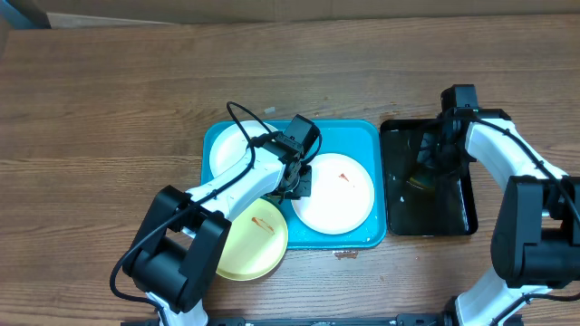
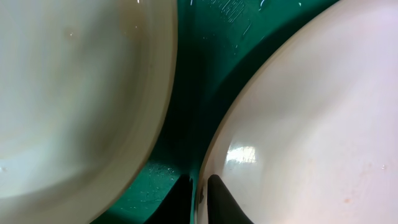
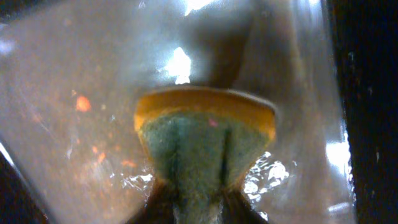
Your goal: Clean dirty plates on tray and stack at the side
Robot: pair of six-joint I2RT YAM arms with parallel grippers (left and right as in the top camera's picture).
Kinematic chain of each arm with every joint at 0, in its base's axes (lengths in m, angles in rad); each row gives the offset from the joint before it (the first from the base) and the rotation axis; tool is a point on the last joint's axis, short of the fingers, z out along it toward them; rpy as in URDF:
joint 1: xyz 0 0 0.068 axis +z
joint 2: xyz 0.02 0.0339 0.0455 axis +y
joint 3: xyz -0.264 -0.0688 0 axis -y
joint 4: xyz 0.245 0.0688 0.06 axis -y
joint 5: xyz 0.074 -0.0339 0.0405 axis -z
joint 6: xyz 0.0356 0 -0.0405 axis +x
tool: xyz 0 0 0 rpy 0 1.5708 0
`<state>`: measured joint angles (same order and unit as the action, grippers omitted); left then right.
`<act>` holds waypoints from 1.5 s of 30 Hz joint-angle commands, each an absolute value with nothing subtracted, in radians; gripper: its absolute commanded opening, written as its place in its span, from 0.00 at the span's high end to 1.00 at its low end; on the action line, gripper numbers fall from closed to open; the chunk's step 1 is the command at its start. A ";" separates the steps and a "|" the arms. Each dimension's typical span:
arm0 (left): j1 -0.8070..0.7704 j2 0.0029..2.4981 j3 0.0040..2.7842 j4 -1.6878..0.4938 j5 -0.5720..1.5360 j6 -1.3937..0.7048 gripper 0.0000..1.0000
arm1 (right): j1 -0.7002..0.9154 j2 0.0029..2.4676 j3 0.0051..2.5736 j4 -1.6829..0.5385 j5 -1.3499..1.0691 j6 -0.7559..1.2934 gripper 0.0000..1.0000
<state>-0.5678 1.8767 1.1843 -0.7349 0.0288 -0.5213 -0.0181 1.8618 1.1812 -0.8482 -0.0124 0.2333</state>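
Wooden counter point(image 1: 109, 91): two trays point(image 1: 353, 134); three plates point(image 1: 335, 195), two white, one yellow-green; left hand point(image 2: 200, 190) pinching one white rim; right hand point(image 1: 433, 165) clenching one sponge point(image 3: 205, 140).

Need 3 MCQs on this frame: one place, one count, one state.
1. Where is the yellow-green plate relative to the turquoise tray?
A fully inside it
B overhanging its near-left corner onto the table
C far from it

2. White plates in view?
A one
B two
C four

3. Right tool?
A open, empty
B gripping a plate
C shut on a sponge

Key: 1B, it covers the tray's corner rim; 2B, both sit in the tray; 3C, the wrist view shows the sponge pinched and creased.
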 commanded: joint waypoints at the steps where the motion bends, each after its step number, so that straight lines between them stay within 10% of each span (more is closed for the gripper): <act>1: -0.563 1.893 1.179 -0.732 0.027 -0.517 0.90 | -0.012 1.864 1.177 -0.845 -0.018 0.240 0.96; 5: -0.563 1.893 1.179 -0.732 0.027 -0.517 0.87 | -0.012 1.864 1.177 -0.843 -0.018 0.240 0.91; 11: -0.563 1.893 1.179 -0.733 0.027 -0.517 0.83 | -0.012 1.864 1.177 -0.850 -0.021 0.240 0.55; 17: -0.563 1.893 1.179 -0.733 0.027 -0.517 0.83 | -0.012 1.864 1.177 -0.850 -0.021 0.240 0.48; 24: -0.563 1.893 1.179 -0.732 0.027 -0.517 0.79 | -0.012 1.864 1.162 -0.843 -0.022 0.240 0.96; 45: -0.563 1.893 1.179 -0.732 0.027 -0.520 0.73 | 0.096 1.863 1.315 -1.119 0.002 0.241 0.96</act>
